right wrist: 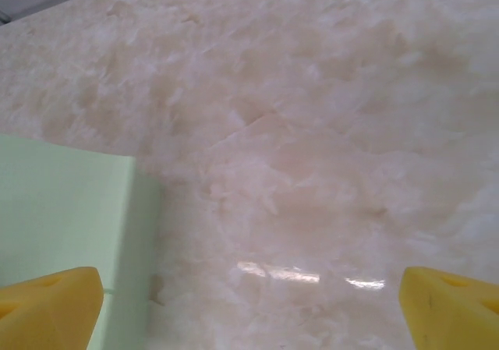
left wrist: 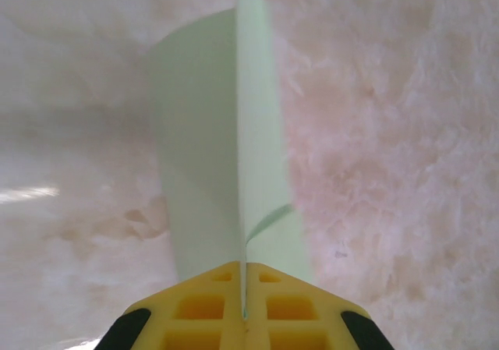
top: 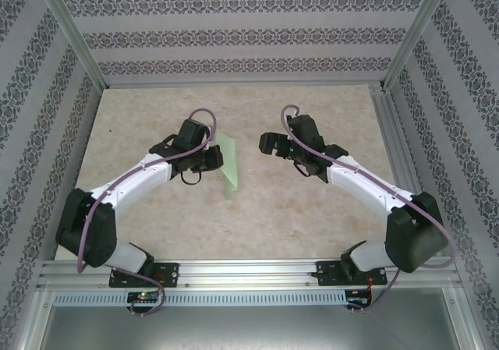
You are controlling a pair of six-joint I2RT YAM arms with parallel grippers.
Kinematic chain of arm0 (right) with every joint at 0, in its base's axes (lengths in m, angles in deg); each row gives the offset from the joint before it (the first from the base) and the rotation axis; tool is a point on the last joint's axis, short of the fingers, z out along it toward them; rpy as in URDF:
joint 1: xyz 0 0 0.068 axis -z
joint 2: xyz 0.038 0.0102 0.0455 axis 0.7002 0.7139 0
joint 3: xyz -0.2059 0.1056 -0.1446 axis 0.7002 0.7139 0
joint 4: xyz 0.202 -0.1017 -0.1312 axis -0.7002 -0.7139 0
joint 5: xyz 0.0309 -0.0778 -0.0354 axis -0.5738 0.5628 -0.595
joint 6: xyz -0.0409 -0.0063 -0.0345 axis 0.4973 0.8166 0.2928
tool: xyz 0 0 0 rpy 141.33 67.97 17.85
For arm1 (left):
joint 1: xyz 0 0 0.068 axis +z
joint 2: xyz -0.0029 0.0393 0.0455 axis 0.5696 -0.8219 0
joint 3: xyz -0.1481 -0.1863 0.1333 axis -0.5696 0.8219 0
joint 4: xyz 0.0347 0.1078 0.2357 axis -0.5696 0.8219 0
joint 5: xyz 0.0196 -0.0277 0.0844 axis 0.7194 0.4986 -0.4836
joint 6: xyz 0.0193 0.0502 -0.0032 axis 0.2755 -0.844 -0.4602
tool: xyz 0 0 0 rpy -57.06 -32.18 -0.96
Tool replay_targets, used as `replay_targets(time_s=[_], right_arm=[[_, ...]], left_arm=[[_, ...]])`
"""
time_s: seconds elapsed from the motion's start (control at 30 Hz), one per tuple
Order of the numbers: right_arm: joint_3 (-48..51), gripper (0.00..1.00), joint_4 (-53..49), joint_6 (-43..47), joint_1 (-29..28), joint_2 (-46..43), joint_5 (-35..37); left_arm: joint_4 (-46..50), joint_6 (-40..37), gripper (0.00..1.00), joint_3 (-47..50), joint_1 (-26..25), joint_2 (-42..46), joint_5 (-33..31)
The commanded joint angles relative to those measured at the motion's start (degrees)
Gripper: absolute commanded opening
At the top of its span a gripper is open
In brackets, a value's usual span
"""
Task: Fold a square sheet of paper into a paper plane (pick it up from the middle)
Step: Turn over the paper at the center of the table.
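left pincer [top: 207,157] pinched the folded square sheet of paper [top: 228,163] by its near end, sheet held upright on edge near the middle of the worktop [top: 312,217], right pincer [top: 265,143] spread wide just to its right, not touching it

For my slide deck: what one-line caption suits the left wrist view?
Left claw shut on the folded pale green paper, its crease running away from the camera, marbled table beyond.

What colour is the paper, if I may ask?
The paper is pale mint green, clearest in the left wrist view.
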Motion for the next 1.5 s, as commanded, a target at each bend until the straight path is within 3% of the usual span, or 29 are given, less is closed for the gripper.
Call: replay_targets(time_s=[0.0,0.33,0.53,0.73,0.83,1.0,1.47], right_arm=[[2.0,0.98,1.4,2.8,0.8,-4.0,5.5],[7.8,0.98,8.1,0.7,3.0,-10.2,14.5],[12.9,0.98,15.4,-4.3,5.4,-11.7,14.1],[14.2,0.98,14.7,-6.0,6.4,-10.5,11.5],[14.4,0.98,14.3,-6.2,6.6,-10.3,12.2],[15.7,0.98,14.3,-6.1,7.3,-11.0,9.9],[18.3,0.98,9.8,-8.1,9.7,-13.0,9.8]], left_arm=[[13.9,-6.8,0.06,-5.0,-0.5,2.4,-12.5],[23.7,-15.0,0.06,-15.9,-0.5,0.0,-33.4],[29.1,-15.4,0.06,-19.5,-1.5,-6.6,-46.3],[33.7,-12.4,0.06,-23.3,-4.9,-16.0,-58.8],[34.6,-11.4,0.06,-25.2,-7.1,-21.2,-62.0],[33.0,-11.5,0.07,-27.0,-8.0,-28.0,-62.7],[28.8,-8.0,0.13,-35.2,-16.4,-41.0,-51.1]])
